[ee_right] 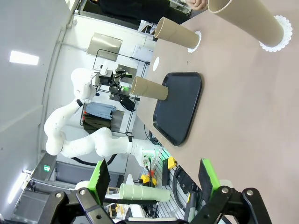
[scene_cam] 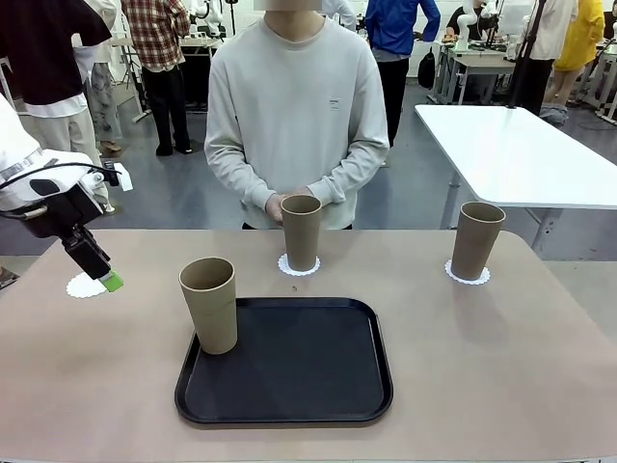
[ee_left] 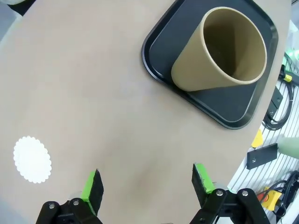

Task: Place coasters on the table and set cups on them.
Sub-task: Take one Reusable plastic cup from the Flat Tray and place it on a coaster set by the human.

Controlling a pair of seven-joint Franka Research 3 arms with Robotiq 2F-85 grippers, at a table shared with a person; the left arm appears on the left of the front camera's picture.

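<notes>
So the last cup stood upright on the black tray's left edge, off to the right of the left hand, which hung open and empty over the table on the near side of the bare coaster. Left arm was clearly nearer; right hand was open too.
</notes>
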